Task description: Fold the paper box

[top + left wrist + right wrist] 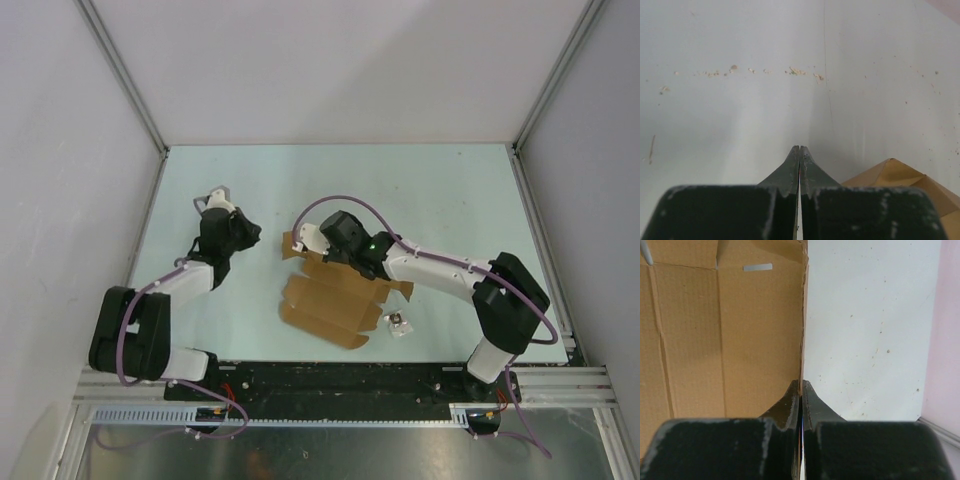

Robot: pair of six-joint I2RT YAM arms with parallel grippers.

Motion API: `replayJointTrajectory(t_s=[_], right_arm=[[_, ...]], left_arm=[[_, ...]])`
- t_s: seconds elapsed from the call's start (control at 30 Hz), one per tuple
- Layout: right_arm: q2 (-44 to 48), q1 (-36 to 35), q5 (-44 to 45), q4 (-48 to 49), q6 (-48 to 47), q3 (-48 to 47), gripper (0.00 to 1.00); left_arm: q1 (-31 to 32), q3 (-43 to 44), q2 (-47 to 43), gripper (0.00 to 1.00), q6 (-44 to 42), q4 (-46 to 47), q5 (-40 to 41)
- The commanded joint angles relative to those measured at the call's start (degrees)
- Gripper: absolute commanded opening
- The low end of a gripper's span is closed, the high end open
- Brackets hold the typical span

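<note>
Paper box (pixel 730 340) edge apparently within the closed right gripper (pixel 800 387)

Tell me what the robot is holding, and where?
The right gripper pinches the flat brown cardboard paper box by its thin side edge. The left gripper, shut, holds nothing.

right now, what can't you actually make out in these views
- top view: the paper box far end, hidden under the right arm.
- top view: the small square object beside it, too small to identify.
- left wrist view: only a box corner shows, cut off by the frame edge.
- right wrist view: whether the right tool pinches the box edge; its tips cover the contact.
</note>
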State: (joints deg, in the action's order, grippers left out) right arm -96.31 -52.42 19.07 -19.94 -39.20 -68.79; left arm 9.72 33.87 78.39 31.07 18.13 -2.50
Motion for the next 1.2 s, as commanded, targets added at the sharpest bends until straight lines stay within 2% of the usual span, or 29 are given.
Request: replayJointTrajectory(t_s=[0.0, 0.23, 0.5, 0.93, 1.17], right_arm=[[3.9, 0.0, 0.3, 3.9, -2.1, 0.8, 0.00], [5.0, -0.4, -0.2, 4.8, -3.4, 1.6, 0.00], [5.5, -0.7, -1.1, 6.0, -3.6, 2.0, 0.00], [4.6, -0.7, -2.3, 5.8, -2.2, 2.0, 0.00], [3.4, -0.7, -0.7, 6.6, -1.8, 2.0, 0.00]], left_arm=[[-0.5, 3.0, 3.5, 0.00, -1.0, 5.2, -4.4], [-0.1, 5.3, 10.4, 0.00, -0.9, 8.8, -11.8], [2.1, 6.8, 14.2, 0.00, -3.3, 12.6, -17.6], [5.6, 5.6, 16.4, 0.00, -6.2, 16.5, -21.2], [6.5, 1.7, 13.7, 0.00, -6.9, 17.2, -21.3]])
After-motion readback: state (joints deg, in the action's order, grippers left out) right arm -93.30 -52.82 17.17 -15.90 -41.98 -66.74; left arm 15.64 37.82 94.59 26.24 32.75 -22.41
